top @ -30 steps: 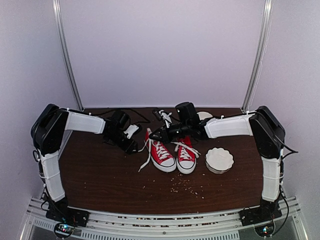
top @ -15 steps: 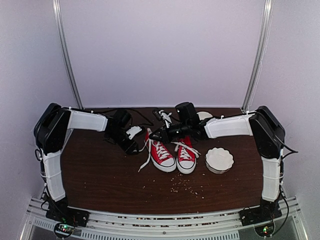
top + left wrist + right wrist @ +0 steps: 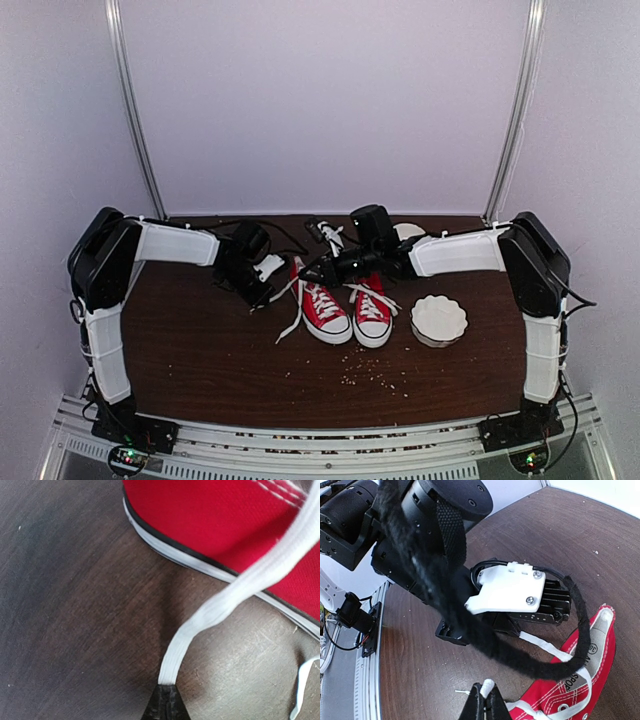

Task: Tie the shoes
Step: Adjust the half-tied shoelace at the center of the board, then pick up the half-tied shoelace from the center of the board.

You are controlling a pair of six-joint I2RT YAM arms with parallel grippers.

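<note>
Two red shoes with white toe caps stand side by side mid-table, the left shoe [image 3: 324,308] and the right shoe [image 3: 372,312]. My left gripper [image 3: 270,290] sits low just left of the left shoe, shut on a white lace [image 3: 220,605] that runs from its tips [image 3: 166,694] up across the red side of the shoe [image 3: 220,520]. My right gripper [image 3: 309,272] hovers over the left shoe's heel end, shut [image 3: 487,697] on the other lace [image 3: 488,686], whose end pokes out between the fingers. The left arm's wrist [image 3: 512,587] fills the right wrist view.
A white scalloped bowl [image 3: 439,318] rests to the right of the shoes. Crumbs [image 3: 372,375] lie scattered in front of them. A white piece [image 3: 408,231] lies at the table's back edge. A loose lace [image 3: 292,322] trails left of the shoe.
My left gripper has slid right toward the left shoe and closed on its lace. The right arm has stayed still, holding the other lace.
</note>
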